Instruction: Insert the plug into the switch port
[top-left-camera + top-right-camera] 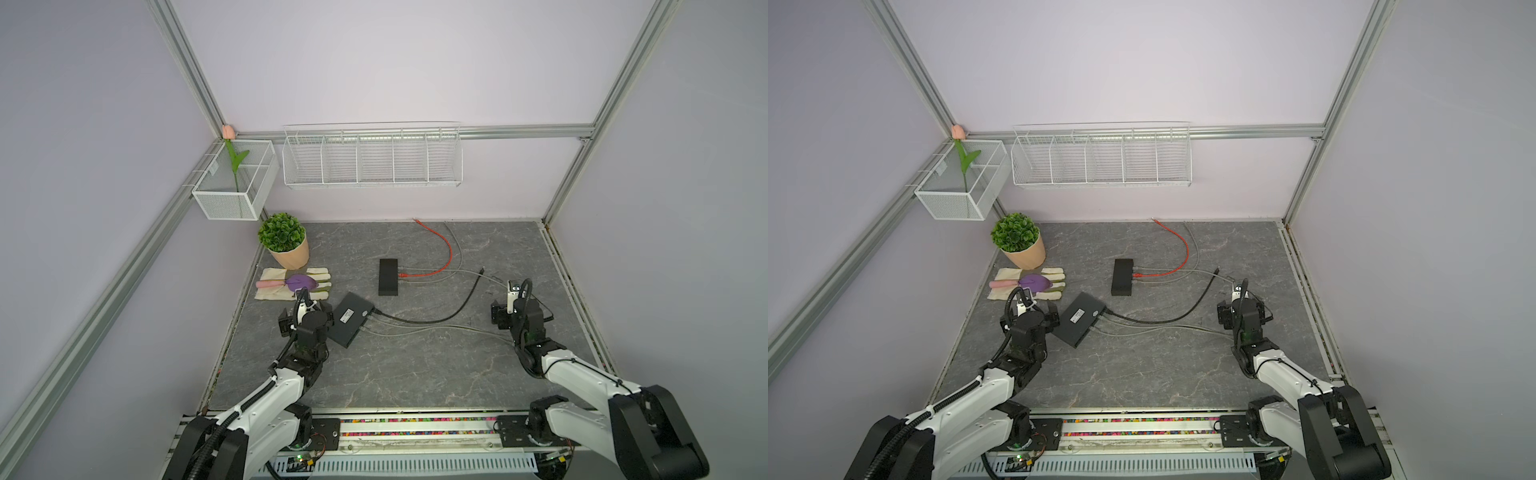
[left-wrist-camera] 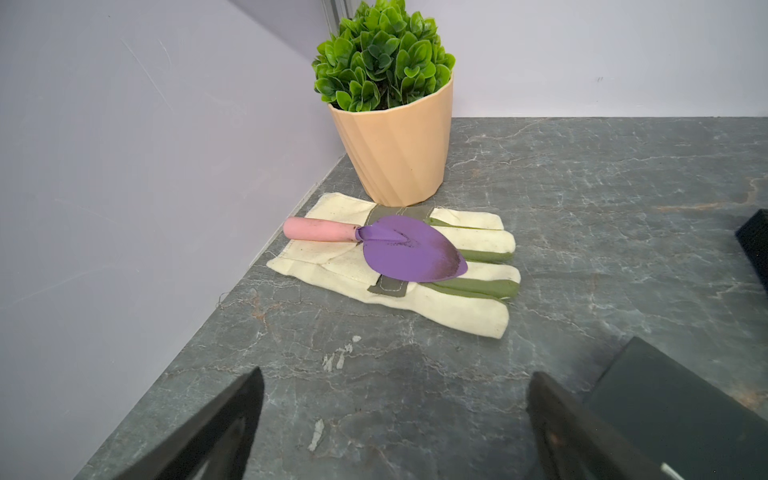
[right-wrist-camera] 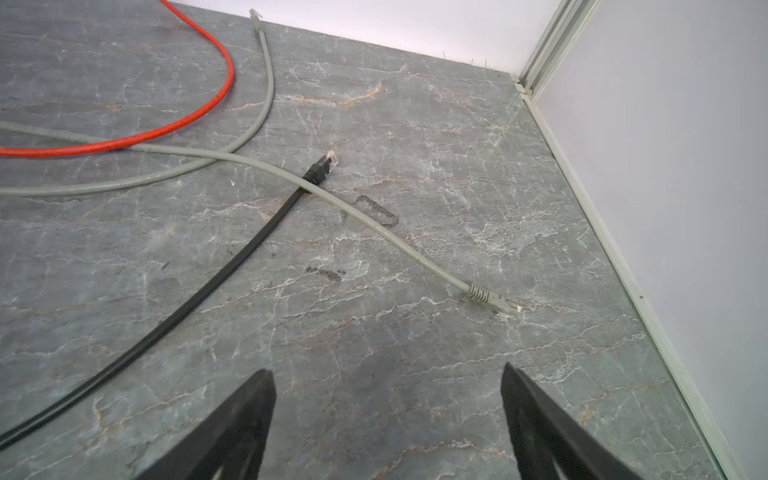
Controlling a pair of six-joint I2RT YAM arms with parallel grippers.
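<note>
My left gripper (image 2: 395,428) is spread wide and empty over the grey marbled desk (image 2: 582,208), just beside the flat black switch box (image 1: 351,319). My right gripper (image 3: 388,424) is released too, holding nothing. Ahead of it the grey cable's loose plug (image 3: 492,300) lies on the desk; the black cable's loose plug (image 3: 322,166) lies farther off. A second black switch box (image 1: 388,277) sits mid-desk, a red cable (image 1: 440,253) running to its side.
</note>
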